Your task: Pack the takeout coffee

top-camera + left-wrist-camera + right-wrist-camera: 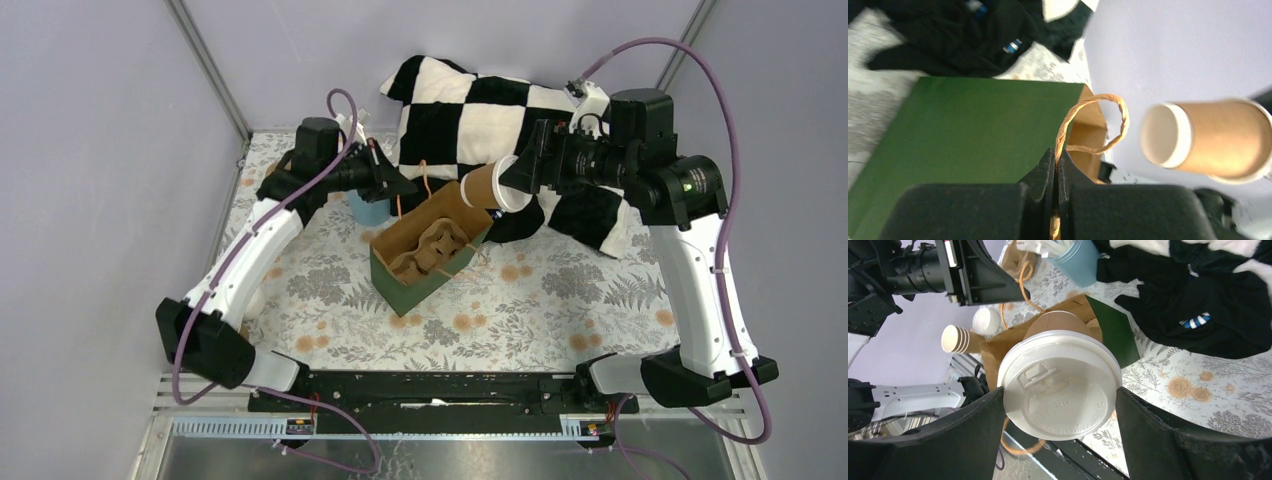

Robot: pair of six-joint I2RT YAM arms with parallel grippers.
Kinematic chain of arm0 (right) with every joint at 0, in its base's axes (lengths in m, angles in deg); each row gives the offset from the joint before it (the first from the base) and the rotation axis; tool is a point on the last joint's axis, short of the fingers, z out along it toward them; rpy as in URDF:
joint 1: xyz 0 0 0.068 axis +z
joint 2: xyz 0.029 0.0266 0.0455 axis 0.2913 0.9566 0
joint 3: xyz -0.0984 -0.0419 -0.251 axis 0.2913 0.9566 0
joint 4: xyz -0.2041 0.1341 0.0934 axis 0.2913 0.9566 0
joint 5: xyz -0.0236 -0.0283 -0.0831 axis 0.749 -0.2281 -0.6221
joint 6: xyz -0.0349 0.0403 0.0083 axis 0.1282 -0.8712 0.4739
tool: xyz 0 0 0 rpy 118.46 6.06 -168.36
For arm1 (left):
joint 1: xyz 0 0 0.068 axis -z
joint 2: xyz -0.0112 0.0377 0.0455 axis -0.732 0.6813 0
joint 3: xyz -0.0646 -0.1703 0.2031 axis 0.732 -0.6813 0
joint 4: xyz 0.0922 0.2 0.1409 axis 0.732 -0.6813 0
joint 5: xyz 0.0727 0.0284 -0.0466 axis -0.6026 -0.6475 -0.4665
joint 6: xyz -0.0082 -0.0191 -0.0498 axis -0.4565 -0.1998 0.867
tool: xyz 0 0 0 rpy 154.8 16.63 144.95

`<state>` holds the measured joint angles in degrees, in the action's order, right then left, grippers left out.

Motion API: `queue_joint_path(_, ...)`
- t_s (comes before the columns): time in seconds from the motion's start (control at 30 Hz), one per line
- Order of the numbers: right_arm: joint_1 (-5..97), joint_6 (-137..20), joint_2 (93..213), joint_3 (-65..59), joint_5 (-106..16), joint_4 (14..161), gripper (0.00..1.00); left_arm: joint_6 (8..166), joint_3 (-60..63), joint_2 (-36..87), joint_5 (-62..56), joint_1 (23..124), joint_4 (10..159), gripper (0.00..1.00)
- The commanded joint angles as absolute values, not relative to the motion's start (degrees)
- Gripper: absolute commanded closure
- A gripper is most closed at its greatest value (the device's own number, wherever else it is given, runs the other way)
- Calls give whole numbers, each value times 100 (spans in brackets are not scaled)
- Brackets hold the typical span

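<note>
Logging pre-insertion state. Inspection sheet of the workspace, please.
Surface: floral tablecloth, flat.
Job's things: takeout coffee lidded, held on its side at the open top of the green bag, not inside; pulp carrier in the bag.
Clutter: checkered cloth; blue cup; stack of lidless cups.
Grippers: left gripper shut on the bag's twine handle; right gripper shut on the coffee at its lid.
Cables: purple cables loop off both arms, apart from the bag.
Surroundings: lavender walls, metal frame post.
</note>
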<state>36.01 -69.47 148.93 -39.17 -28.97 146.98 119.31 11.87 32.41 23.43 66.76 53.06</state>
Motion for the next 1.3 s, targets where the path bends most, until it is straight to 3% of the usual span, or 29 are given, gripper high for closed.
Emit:
queue_joint_path(0.0, 3699, -6638, 14741, -3640, -2234, 14422, 38, 12645, 582, 2527, 2930, 7128, 6394, 100)
queue_joint_path(0.23, 4010, -6778, 14243, -2945, -2530, 14548, 39, 13216, -470, 2086, 2721, 7606, 7067, 100)
queue_joint_path(0.53, 4119, -7258, 13345, -1944, -2412, 14560, 40, 13553, -879, 1946, 2824, 7808, 7636, 100)
queue_joint_path(0.87, 4115, -7202, 12792, -1598, -3066, 15020, 42, 13750, -905, 1991, 2775, 8119, 8004, 100)
queue_joint_path(1.27, 4120, -6620, 12545, -795, -2827, 14663, 41, 13854, -733, 2087, 2538, 8371, 8079, 100)
